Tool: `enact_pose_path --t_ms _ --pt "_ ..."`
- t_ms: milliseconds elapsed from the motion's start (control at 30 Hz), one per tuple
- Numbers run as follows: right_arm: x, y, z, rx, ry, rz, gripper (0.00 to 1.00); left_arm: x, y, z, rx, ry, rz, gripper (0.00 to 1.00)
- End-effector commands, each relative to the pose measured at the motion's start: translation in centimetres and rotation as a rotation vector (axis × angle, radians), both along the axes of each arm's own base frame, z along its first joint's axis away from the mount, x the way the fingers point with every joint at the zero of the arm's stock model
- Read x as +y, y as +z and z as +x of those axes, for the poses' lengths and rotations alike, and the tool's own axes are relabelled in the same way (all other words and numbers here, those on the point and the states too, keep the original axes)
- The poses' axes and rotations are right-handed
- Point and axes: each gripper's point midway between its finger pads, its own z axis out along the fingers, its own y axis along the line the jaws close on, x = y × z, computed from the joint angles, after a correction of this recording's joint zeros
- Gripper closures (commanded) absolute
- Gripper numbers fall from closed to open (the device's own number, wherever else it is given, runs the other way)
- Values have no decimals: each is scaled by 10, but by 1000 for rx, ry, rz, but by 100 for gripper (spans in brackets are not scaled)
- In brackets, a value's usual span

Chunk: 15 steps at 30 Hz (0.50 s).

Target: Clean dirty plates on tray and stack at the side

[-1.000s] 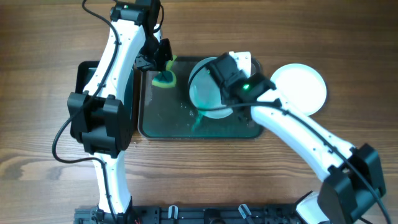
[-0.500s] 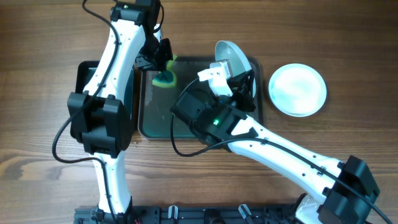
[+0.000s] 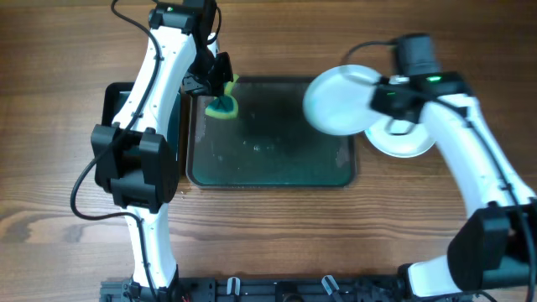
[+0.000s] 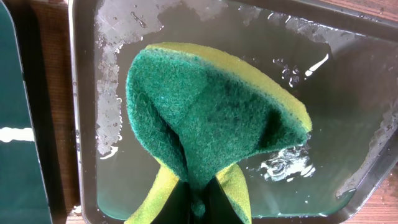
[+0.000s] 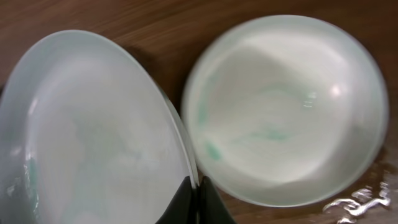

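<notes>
My right gripper (image 3: 379, 99) (image 5: 198, 186) is shut on the rim of a white plate (image 3: 337, 101) (image 5: 87, 130) and holds it in the air over the right end of the dark tray (image 3: 268, 172), tilted. A second white plate (image 3: 411, 141) (image 5: 283, 106) lies on the table right of the tray, partly under the arm, with faint teal traces inside. My left gripper (image 3: 220, 88) (image 4: 198, 202) is shut on a folded green and yellow sponge (image 3: 223, 106) (image 4: 205, 118) over the tray's far left corner (image 4: 84, 93). The tray holds a film of water. A third plate is not in view.
A smaller black tray (image 3: 113, 105) lies left of the big tray, mostly under my left arm; its dark green edge shows in the left wrist view (image 4: 18, 137). Bare wooden table (image 3: 50, 101) surrounds both trays.
My right arm has swung from over the tray to the right, carrying the plate toward the plate on the table. The left arm and sponge have not moved.
</notes>
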Motion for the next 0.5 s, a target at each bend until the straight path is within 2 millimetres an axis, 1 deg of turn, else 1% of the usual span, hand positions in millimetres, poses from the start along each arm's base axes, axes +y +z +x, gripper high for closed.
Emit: enact_pose_path --t_ms 0,67,100,133,167,200,233,267,333,367,400,433,467 --pt "-71 3 -12 6 -182 60 96 -3 4 3 -16 -23 -10 96" --pt "-118 -7 -28 33 -309 -2 96 -3 4 3 -17 -23 -10 96" --pt "-132 -14 -35 46 -353 -31 96 -3 4 3 -19 -23 -11 96" --pt "-136 -19 -38 49 -372 -41 96 -3 4 3 -19 -23 -11 96" --pt "-137 -29 -40 50 -383 -49 96 -3 4 4 -20 -23 -11 96" --pt "-136 -43 -45 60 -383 -51 96 -3 4 4 -21 -24 -10 96" --pt "-135 -50 -48 65 -383 -49 96 -3 4 4 -21 -24 -10 96" --pt "-131 -65 -52 69 -377 -35 96 -2 4 4 -22 -23 -2 96" --pt "-119 -77 -52 60 -341 20 96 1 3 5 -26 -21 15 96" --pt "-107 -81 -50 54 -275 61 80 4 3 6 -29 -19 32 96" --pt "-100 -80 -47 46 -236 78 59 11 2 7 -34 -14 64 96" --pt "-89 -76 -41 31 -164 113 46 21 3 8 -39 -3 103 96" --pt "-81 -70 -38 28 -134 142 32 34 5 8 -36 12 123 96"
